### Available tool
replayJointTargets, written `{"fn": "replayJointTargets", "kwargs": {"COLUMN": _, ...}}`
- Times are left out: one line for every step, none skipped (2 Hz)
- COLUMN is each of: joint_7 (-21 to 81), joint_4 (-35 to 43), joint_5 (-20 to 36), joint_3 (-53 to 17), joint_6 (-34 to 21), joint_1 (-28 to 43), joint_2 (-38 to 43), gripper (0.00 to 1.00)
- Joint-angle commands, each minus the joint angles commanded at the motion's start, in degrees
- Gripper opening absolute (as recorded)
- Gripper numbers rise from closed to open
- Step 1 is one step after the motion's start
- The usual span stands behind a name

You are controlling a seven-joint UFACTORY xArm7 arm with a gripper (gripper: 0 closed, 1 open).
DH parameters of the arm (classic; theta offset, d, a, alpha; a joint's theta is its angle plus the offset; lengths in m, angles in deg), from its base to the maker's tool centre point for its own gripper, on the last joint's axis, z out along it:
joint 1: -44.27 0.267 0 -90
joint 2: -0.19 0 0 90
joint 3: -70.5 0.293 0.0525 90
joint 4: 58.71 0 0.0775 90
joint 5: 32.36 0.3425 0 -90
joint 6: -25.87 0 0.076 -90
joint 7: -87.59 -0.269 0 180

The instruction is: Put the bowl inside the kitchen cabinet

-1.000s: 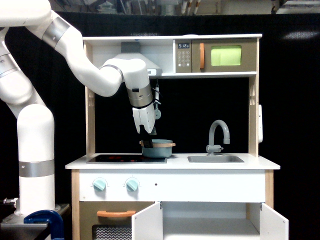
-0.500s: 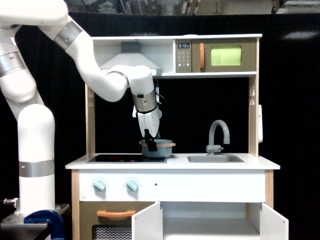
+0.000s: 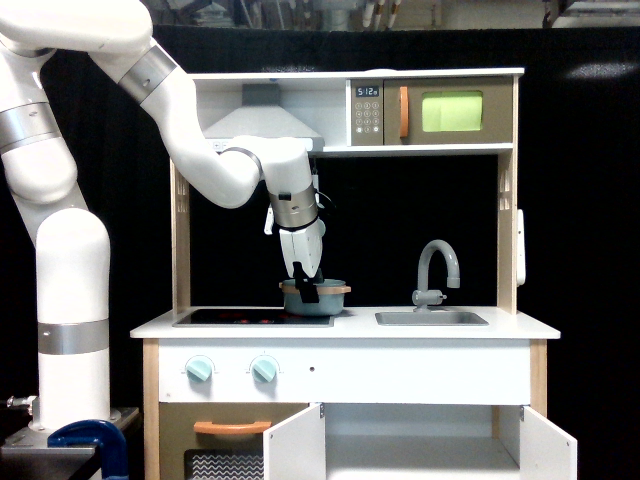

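Bowl (image 3: pixel 318 297) on countertop; arm bends down, gripper (image 3: pixel 308 291) at its rim, grip unclear.

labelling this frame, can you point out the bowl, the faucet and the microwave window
bowl (image 3: pixel 326 300), exterior view, grey-blue side wall right of the gripper fingers
faucet (image 3: pixel 440 262), exterior view, its curved grey spout
microwave window (image 3: pixel 452 111), exterior view, middle of the green pane

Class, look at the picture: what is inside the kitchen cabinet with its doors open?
The kitchen cabinet shows only white walls and a shelf; its lower part is cut off. The bowl sits on the counter.
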Motion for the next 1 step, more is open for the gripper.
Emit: {"fn": "replayJointTargets", "kwargs": {"joint_7": -0.74, "joint_4": -0.29, "joint_5": -0.7, "joint_3": 0.11, "joint_6": -0.47, "joint_1": -0.25, "joint_2": -0.9, "gripper": 0.0}}
